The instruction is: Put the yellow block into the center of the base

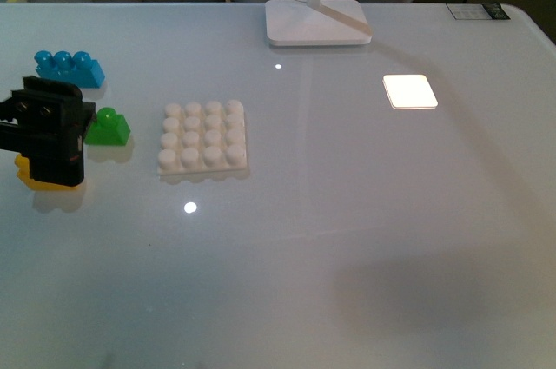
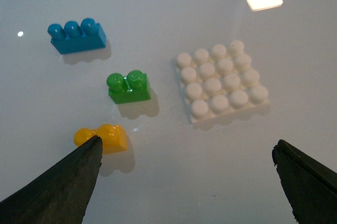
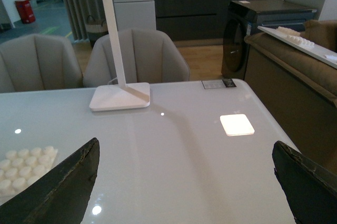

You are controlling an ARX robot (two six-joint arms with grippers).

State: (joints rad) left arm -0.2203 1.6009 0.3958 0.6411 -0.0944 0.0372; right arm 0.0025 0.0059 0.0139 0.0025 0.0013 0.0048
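The yellow block lies flat on the table, with my open left gripper still above it; nothing is between the jaws. In the front view the left gripper hangs over the yellow block and hides most of it. The white studded base sits to the right of the bricks, nothing on its studs. My right gripper is open above bare table and does not show in the front view; the base shows at the edge of its view.
A green two-stud brick lies between the left gripper and the base, and a blue three-stud brick lies farther back. A white lamp foot stands at the back. A bright white square lies to the right.
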